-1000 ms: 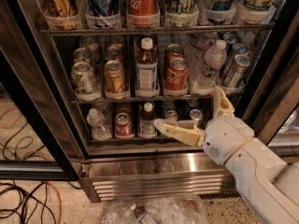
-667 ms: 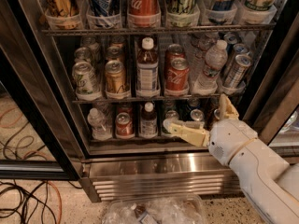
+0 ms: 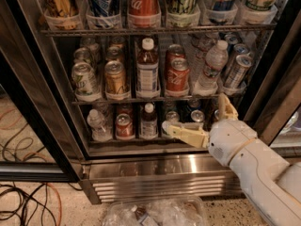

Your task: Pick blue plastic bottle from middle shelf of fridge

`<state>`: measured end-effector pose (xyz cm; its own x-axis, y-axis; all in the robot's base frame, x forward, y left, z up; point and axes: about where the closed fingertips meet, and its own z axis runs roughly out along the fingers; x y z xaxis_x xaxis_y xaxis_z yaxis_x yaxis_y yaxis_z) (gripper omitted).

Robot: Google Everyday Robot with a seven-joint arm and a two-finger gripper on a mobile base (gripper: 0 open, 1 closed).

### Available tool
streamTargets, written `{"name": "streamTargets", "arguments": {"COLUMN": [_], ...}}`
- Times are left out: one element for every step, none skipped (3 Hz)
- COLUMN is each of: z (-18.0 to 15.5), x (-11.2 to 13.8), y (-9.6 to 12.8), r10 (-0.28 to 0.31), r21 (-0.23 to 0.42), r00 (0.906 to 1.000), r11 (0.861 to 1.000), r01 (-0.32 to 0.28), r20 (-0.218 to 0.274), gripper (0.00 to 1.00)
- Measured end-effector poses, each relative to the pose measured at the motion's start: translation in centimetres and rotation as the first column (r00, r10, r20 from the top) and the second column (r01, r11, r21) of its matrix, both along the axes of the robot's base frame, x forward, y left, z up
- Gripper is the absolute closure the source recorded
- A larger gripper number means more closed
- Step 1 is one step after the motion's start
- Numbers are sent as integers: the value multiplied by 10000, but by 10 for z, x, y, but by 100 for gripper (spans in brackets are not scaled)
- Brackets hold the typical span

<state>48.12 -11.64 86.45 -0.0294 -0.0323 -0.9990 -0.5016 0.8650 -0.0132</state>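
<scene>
Fingers [image 3: 184,134] of my gripper [image 3: 194,113] spread wide, empty, below the middle shelf [image 3: 123,99], blue plastic bottle [image 3: 147,72] upright in 1 clear holder [image 3: 147,93] there, cap up

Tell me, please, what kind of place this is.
Probably a shop or office pantry: a glass-door drinks fridge stocked with soda cans and bottles on wire racks, above a speckled floor with loose cables. The robot's open gripper hovers low before it.
</scene>
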Motion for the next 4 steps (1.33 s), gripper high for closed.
{"name": "streamTargets", "arguments": {"z": [-3, -5, -4, -6], "x": [7, 15, 19, 20], "y": [10, 11, 12, 20], "r10": [270, 205, 91, 69], "r21": [-409, -464, -195, 3], "r00": [9995, 9993, 9983, 9972], "r11": [9988, 9987, 9998, 10000], "r01": [-263, -191, -80, -69], "r20": [145, 312, 574, 744], "gripper": [0, 0, 0, 0]}}
